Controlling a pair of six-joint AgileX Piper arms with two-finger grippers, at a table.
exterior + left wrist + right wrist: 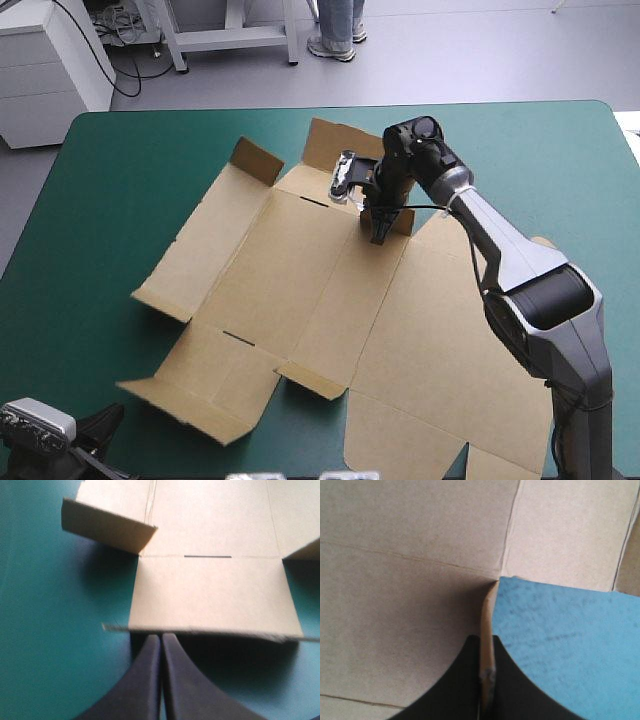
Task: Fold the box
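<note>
The brown box (300, 290) lies as a cut sheet spread across the teal-green table, most panels flat and a few small flaps raised. My right gripper (383, 232) points down at the sheet's far middle. In the right wrist view that gripper (487, 652) is shut on the box, a thin board flap (489, 615) standing on edge between the fingers. My left gripper (108, 418) sits low at the near left corner, short of the sheet. In its own view the left gripper (161, 639) is shut, just before the slightly lifted edge of the box's near flap (210, 592).
Small flaps stand up at the far left (257, 160) and near middle (312, 380) of the sheet. The wide lid panel (450, 350) reaches toward the table's near edge on the right. Bare teal-green cover (110, 200) shows left of the box.
</note>
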